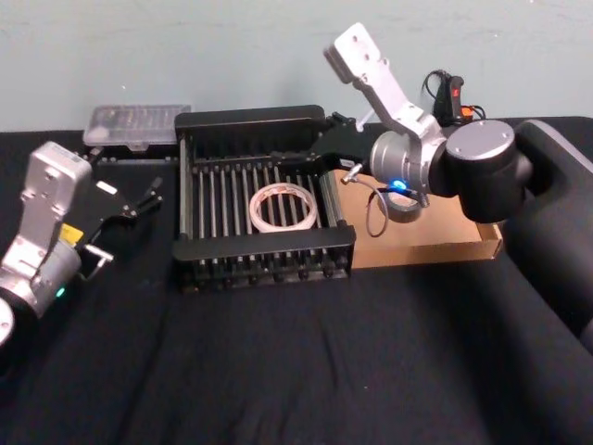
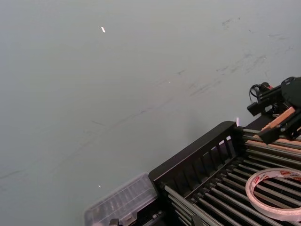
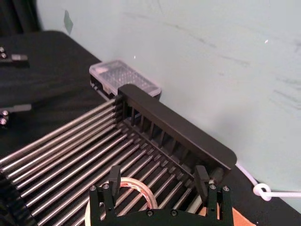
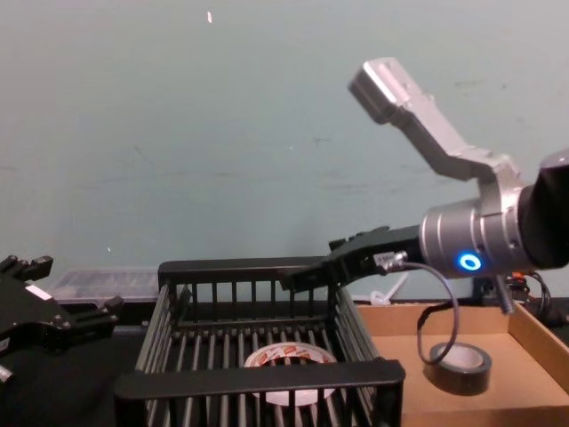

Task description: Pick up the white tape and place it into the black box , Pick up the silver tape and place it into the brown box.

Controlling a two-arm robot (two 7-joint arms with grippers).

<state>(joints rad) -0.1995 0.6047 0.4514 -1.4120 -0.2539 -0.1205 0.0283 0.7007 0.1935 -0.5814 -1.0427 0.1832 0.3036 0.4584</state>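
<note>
Black box [image 4: 258, 381] held the white tape [image 4: 289, 363] on its slats; silver tape [image 4: 458, 365] lay in the brown box [image 4: 533, 342]. Both placements appeared complete. Right end effector [image 3: 157, 181] hovered open, empty, above the crate's rim; left end effector [image 1: 139, 199] sat open, empty, over the tabletop [image 1: 278, 371].

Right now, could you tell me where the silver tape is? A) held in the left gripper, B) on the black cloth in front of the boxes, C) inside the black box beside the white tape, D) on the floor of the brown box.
D: the silver tape sits on the floor of the brown box, while the white tape lies alone in the black box.
</note>
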